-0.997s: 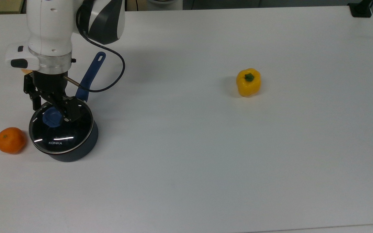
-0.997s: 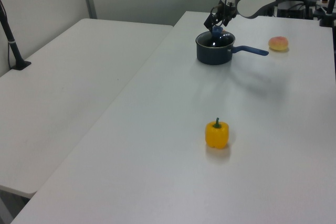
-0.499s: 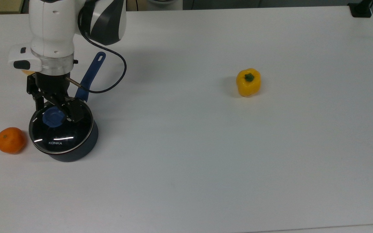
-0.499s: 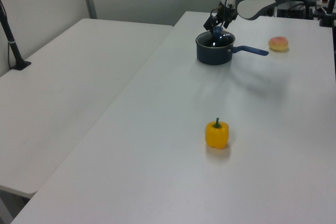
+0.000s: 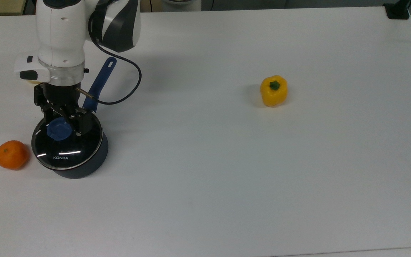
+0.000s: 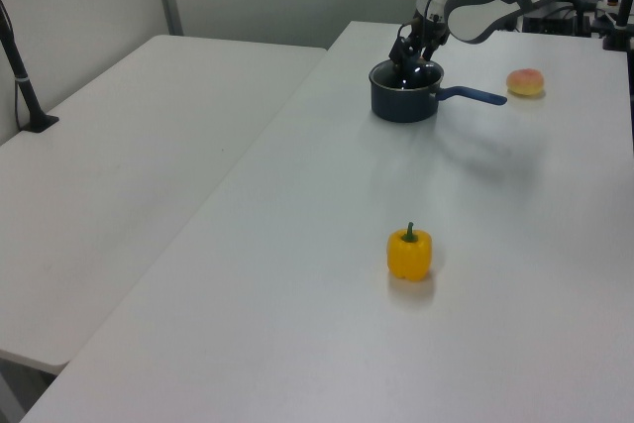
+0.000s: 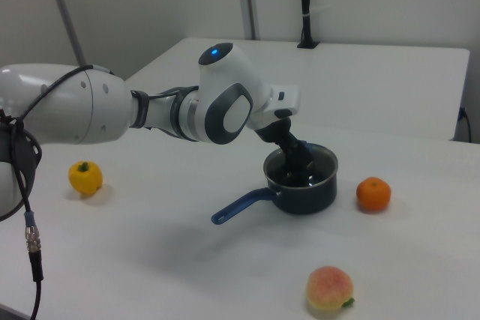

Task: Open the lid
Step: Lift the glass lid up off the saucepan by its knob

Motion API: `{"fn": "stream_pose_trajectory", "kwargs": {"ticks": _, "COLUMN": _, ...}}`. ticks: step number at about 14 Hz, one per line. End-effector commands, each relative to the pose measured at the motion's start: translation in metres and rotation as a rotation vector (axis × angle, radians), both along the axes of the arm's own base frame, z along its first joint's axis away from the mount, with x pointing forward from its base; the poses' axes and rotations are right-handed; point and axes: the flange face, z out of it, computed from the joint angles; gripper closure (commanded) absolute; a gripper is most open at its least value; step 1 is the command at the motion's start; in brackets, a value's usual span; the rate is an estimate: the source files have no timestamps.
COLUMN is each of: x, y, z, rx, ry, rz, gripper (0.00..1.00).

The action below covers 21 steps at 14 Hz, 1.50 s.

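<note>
The lid (image 5: pixel 70 149), clear glass with a metal rim and white KONKA lettering, lies flat on the dark saucepan (image 5: pixel 84 170) at the top view's left. Its blue knob (image 5: pixel 58 130) sits off centre toward the arm. My gripper (image 5: pixel 62 122) hangs tilted over the lid, open, with one black finger on each side of the knob. In the left view the gripper (image 6: pixel 408 54) is low over the saucepan (image 6: pixel 404 96). The right view shows the gripper (image 7: pixel 295 157) reaching down into the saucepan's (image 7: pixel 307 189) top.
The saucepan's long blue handle (image 5: pixel 100 81) points away past the arm. An orange (image 5: pixel 11 154) lies just left of the pan in the top view. A yellow pepper (image 5: pixel 273 90) stands far to the right. A peach (image 7: pixel 329 288) lies near the right view's front edge.
The gripper has shifted slightly right in the top view and sunk lower, so its fingers now flank the knob. The lid and saucepan have not moved.
</note>
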Motion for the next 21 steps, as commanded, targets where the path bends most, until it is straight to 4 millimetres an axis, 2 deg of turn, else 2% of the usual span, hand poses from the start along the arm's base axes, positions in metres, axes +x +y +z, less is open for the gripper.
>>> {"fn": "stream_pose_trajectory", "kwargs": {"ticks": 1, "x": -0.002, "y": 0.001, "z": -0.001, "rx": -0.007, "ry": -0.007, "rz": -0.009, "gripper": 0.55}}
{"fn": "stream_pose_trajectory", "kwargs": {"ticks": 3, "x": -0.003, "y": 0.001, "z": -0.003, "rx": -0.006, "ry": -0.003, "rz": -0.009, "gripper": 0.82}}
{"fn": "stream_pose_trajectory", "kwargs": {"ticks": 4, "x": -0.003, "y": 0.001, "z": -0.001, "rx": -0.005, "ry": -0.006, "rz": -0.012, "gripper": 0.91}}
{"fn": "stream_pose_trajectory", "kwargs": {"ticks": 5, "x": -0.003, "y": 0.001, "z": -0.002, "rx": -0.004, "ry": -0.004, "rz": -0.014, "gripper": 0.96}}
{"fn": "stream_pose_trajectory", "kwargs": {"ticks": 9, "x": -0.004, "y": 0.002, "z": 0.002, "rx": -0.008, "ry": -0.004, "rz": -0.007, "gripper": 0.99}}
{"fn": "stream_pose_trajectory", "kwargs": {"ticks": 11, "x": -0.007, "y": 0.001, "z": 0.017, "rx": -0.007, "ry": -0.015, "rz": -0.011, "gripper": 0.99}}
{"fn": "stream_pose_trajectory", "kwargs": {"ticks": 15, "x": -0.013, "y": 0.003, "z": 0.034, "rx": -0.006, "ry": -0.030, "rz": -0.012, "gripper": 0.99}}
{"fn": "stream_pose_trajectory", "kwargs": {"ticks": 21, "x": -0.035, "y": 0.010, "z": 0.083, "rx": 0.012, "ry": 0.034, "rz": -0.034, "gripper": 0.99}}
